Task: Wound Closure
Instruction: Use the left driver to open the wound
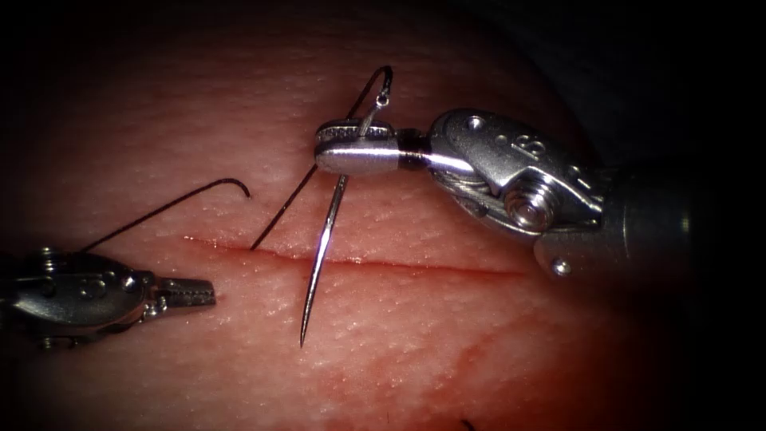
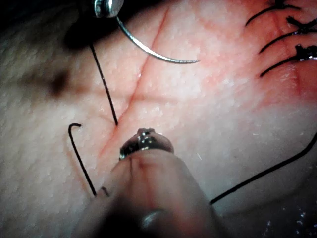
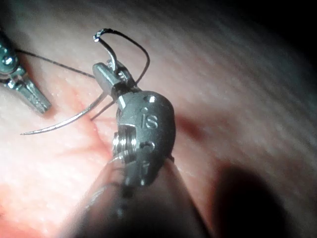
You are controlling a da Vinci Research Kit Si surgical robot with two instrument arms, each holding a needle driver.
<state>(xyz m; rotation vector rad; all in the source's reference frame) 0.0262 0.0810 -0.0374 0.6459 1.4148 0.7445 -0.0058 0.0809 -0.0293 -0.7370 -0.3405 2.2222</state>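
Where right fingers [image 1: 351,140] clamp: needle [image 1: 319,263].

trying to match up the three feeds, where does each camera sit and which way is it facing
Endoscope view: above and in front of the cut; right tool holds the needle near its thread end, tip free above the tissue; left tool holds nothing.
Left wrist view: along the left shaft toward its own jaws and the cut.
Right wrist view: along the right shaft at its jaws clamping the needle.
All three share needle, thread and cut.
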